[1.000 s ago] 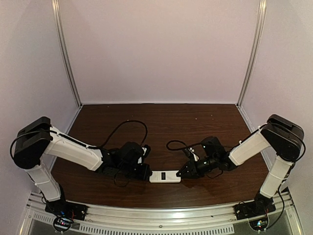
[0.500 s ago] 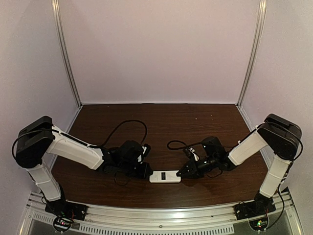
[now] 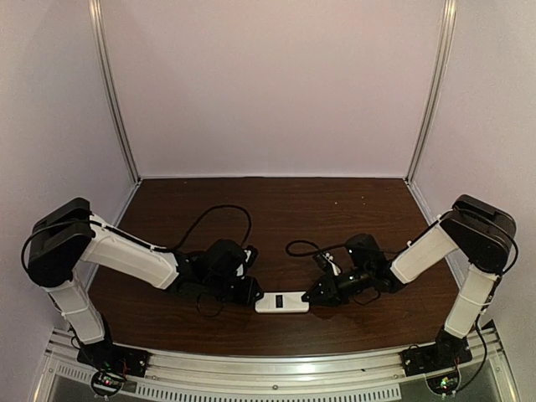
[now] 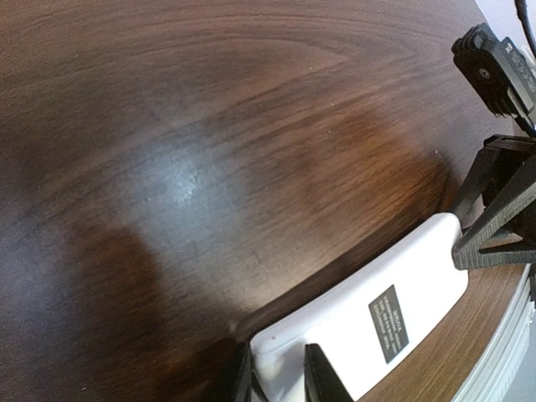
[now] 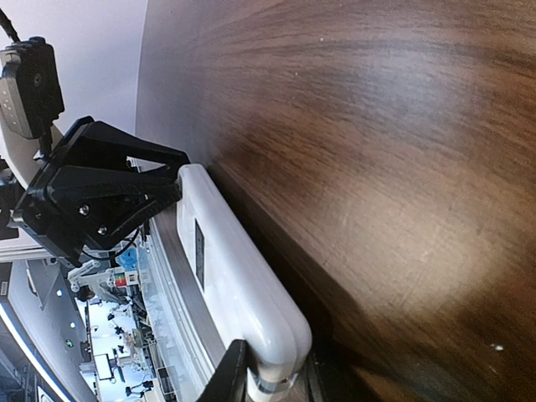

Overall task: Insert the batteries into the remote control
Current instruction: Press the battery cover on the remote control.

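Observation:
The remote control [image 3: 282, 301] lies flat near the table's front edge, its plain white back up with a small dark label [image 4: 389, 323]. My left gripper [image 3: 253, 293] is at its left end; in the left wrist view the white end [image 4: 280, 360] fills the space between the fingers of that gripper [image 4: 276, 381]. My right gripper [image 3: 311, 295] is shut on the right end, and the right wrist view shows its fingers [image 5: 230, 373] pinching the rounded end of the remote [image 5: 226, 276]. The batteries are out of view.
Black cables loop over the brown table behind each gripper [image 3: 222, 219] [image 3: 306, 247]. The metal rail [image 3: 268, 368] with the arm bases runs just in front of the remote. Pale walls enclose the table on three sides.
The left gripper has edged slightly right and back at the remote's left end. The remote has barely moved. The right arm is almost still.

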